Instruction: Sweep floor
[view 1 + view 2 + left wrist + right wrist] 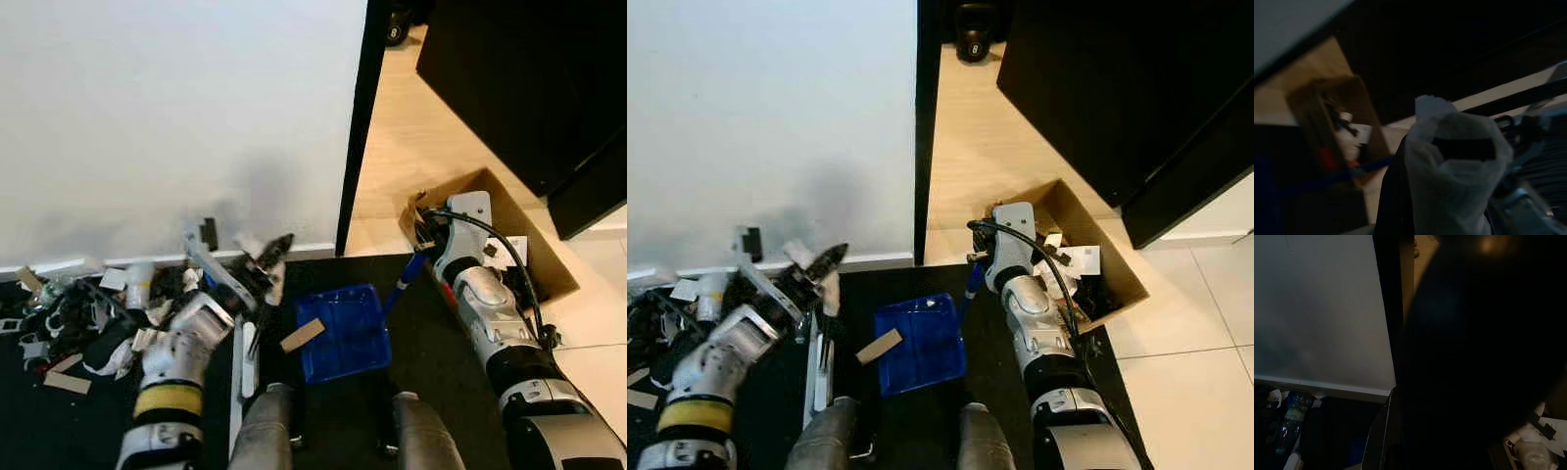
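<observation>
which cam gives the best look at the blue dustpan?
Left eye view: the blue dustpan lies whole on the dark mat, a cardboard scrap on its rim. Right eye view shows it too, slightly smaller. Left wrist view catches its handle dimly; right wrist view is too dark.

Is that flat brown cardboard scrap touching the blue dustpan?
Touching. In the left eye view the cardboard scrap lies across the blue dustpan's left rim, overlapping it.
</observation>
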Robot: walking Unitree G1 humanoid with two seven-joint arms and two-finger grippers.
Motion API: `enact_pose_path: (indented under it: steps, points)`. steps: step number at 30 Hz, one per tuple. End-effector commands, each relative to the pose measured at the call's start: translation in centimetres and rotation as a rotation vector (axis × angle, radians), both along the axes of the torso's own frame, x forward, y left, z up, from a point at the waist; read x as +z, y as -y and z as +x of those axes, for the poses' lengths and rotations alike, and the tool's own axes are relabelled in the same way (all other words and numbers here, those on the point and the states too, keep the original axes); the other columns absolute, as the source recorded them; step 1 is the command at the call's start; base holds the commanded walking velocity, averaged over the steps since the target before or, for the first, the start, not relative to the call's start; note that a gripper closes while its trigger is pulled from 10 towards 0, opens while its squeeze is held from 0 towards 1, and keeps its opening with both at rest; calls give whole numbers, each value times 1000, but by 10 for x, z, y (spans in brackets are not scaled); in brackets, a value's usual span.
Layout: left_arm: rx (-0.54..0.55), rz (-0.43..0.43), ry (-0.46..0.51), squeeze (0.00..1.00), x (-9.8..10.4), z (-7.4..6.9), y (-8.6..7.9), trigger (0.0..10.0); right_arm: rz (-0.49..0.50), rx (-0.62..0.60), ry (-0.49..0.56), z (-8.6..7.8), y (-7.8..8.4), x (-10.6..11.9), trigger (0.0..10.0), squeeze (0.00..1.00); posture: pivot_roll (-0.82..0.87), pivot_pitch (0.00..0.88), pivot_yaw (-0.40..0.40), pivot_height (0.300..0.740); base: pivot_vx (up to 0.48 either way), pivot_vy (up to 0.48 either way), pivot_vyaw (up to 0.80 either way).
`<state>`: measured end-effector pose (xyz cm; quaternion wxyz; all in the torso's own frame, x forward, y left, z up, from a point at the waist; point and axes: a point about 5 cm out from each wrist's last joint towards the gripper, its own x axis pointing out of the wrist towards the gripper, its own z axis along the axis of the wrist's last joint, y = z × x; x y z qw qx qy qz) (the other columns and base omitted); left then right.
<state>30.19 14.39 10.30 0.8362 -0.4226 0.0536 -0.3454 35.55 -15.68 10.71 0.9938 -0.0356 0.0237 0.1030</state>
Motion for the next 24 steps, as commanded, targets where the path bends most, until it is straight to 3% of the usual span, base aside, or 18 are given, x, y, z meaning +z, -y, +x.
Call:
enact_pose_path:
  steps: [1, 5, 12, 19, 24]
  points:
    - [-82, -120, 14, 0, 8, -7, 22, 10000, -15, 0, -92, -10, 2, -22, 10000, 0, -17, 336, -2, 740, 0, 0, 0]
    - [-188, -194, 1, 0, 15, -16, 48, 10000, -9, -5, -96, -10, 2, -22, 10000, 0, -12, 336, 5, 740, 0, 0, 0]
    - [-262, -198, 10, 0, 21, -24, 65, 10000, 2, -12, -95, -9, 1, -22, 10000, 0, -8, 334, 15, 740, 0, 0, 0]
    - [-232, -206, 52, 0, 37, -18, 59, 10000, 7, -15, -95, -10, 1, -22, 10000, 0, -5, 329, 15, 740, 0, 0, 0]
    - [-172, -139, 199, 0, 75, -12, 32, 10000, 16, -25, -99, -10, 3, -23, 10000, 0, 16, 323, 19, 740, 0, 0, 0]
